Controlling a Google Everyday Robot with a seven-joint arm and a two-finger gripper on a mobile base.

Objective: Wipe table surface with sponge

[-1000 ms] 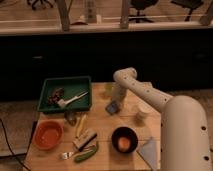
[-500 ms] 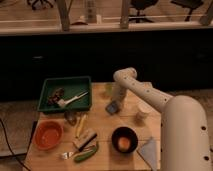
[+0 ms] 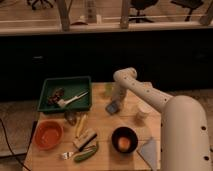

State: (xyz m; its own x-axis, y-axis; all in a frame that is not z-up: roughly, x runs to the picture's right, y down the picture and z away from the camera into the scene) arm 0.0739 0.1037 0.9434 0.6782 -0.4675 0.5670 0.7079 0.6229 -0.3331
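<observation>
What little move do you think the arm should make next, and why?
Probably drag the sponge sideways along the table surface. The gripper is down at the sponge near the table's far edge, and bare wood lies right beside it, so a short stroke there looks like the natural next step.

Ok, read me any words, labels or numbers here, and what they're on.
None can be read.
The green rectangular tray, orange round bowl, black round bowl and small white cup show no lettering.
Nor does the gripper, low over the light tan wooden tabletop at the small blue-grey rectangular sponge.
</observation>
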